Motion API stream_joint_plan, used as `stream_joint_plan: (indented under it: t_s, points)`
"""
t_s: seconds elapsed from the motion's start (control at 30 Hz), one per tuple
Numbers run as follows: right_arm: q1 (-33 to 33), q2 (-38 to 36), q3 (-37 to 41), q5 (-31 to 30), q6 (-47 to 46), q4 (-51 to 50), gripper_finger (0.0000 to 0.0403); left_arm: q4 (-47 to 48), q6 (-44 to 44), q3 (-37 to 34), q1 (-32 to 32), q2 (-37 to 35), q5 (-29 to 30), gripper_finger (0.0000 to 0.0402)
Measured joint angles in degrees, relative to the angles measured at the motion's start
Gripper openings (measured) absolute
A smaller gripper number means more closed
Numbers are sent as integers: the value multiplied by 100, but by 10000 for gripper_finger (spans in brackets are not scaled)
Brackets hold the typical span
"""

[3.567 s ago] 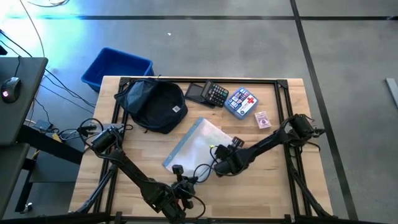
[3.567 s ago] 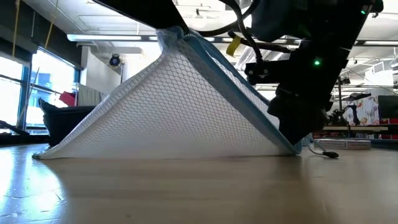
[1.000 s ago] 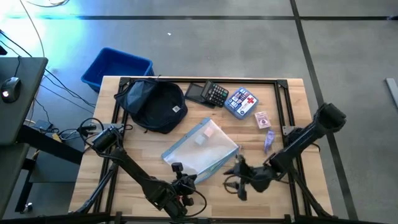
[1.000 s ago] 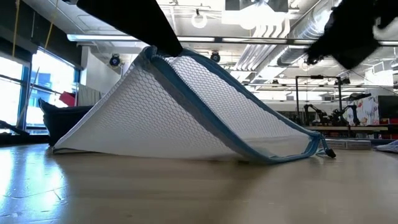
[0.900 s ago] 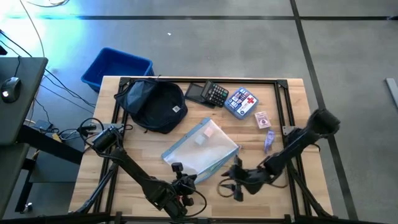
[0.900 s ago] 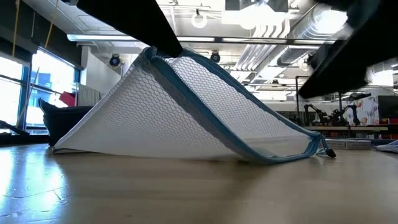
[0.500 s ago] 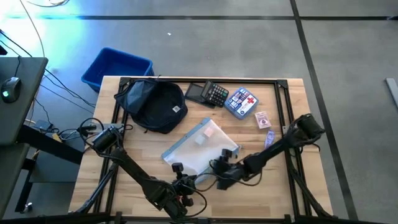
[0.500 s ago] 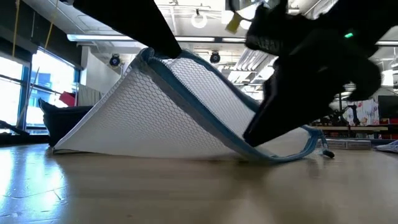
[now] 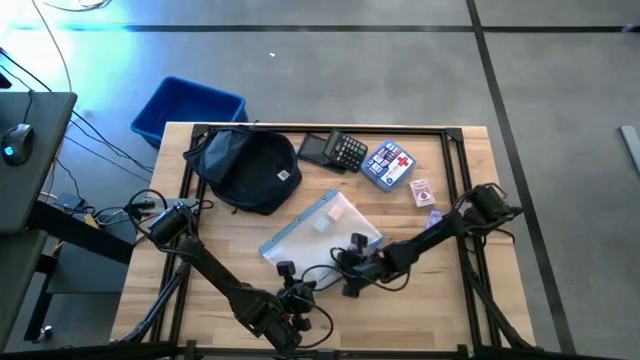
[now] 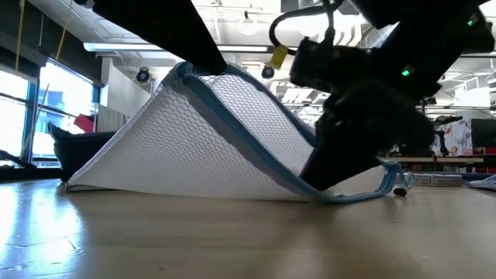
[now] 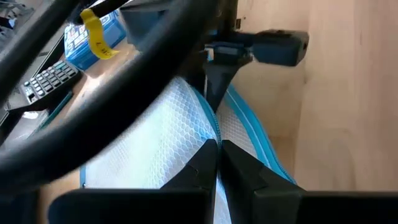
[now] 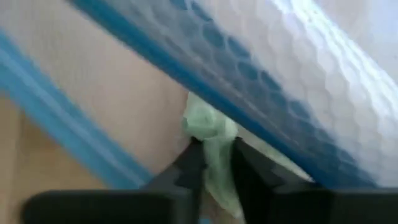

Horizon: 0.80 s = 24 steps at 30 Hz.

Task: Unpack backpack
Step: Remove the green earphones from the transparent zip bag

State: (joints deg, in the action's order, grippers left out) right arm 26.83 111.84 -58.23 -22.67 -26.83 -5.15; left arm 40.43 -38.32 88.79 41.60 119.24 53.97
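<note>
Overhead camera looks straight down, low one level across the table; wrist cameras sit close; all share the mesh pouch (image 9: 320, 232).

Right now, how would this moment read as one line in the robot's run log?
left gripper: shut on mesh pouch edge, lifted | right gripper: shut on green item inside pouch | backpack: untouched, far side

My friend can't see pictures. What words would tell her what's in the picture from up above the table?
From above: the right gripper reaches into the near edge of a white mesh pouch with blue trim, mid-table; the left gripper pinches the pouch's near corner. Behind sit a dark backpack, a calculator and a blue first-aid pouch.
</note>
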Motion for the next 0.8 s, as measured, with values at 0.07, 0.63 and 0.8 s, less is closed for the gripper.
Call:
stream_joint_plan:
  t_s: [0.07,0.63,0.8]
  points:
    - [75,-180,13,438,47,-145,14,0,-5,0,0,0,7,0]
    - [1294,-2525,133,-1344,-4405,-4980,5,12,-58,0,-4,0,60,0]
    - [653,-2534,656,-1675,-6317,-6783,7,6,-56,0,-13,0,51,0]
